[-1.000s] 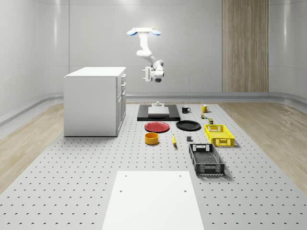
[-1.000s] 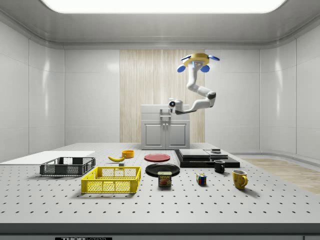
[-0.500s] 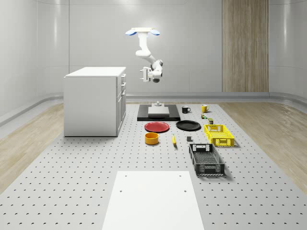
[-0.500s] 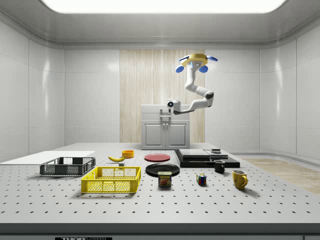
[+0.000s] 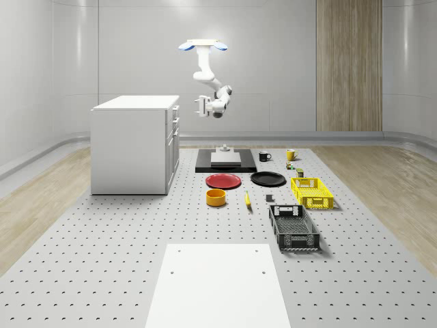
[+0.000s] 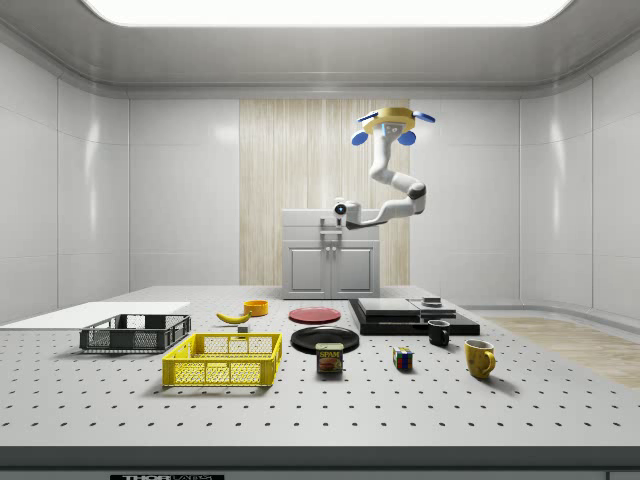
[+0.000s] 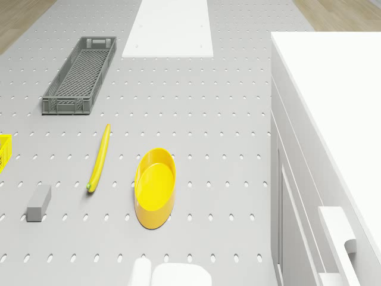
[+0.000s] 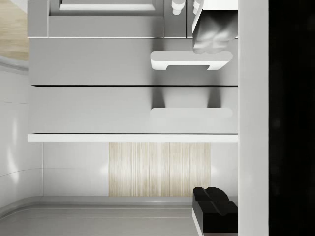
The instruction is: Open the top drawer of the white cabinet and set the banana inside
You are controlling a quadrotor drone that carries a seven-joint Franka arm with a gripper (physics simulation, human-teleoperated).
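White boxy cabinet (image 5: 135, 143) faces the hovering drone (image 5: 202, 46) — its gripper (image 5: 203, 107) spread wide, just beside the smooth top drawer (image 8: 133, 109).

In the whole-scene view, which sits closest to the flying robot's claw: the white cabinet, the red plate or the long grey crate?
From the gripper, held in the air by the hovering drone:
1. White cabinet, just beside it, toward the view's left.
2. Red plate, below on the table.
3. Grey crate, farthest, toward the view's lower right.
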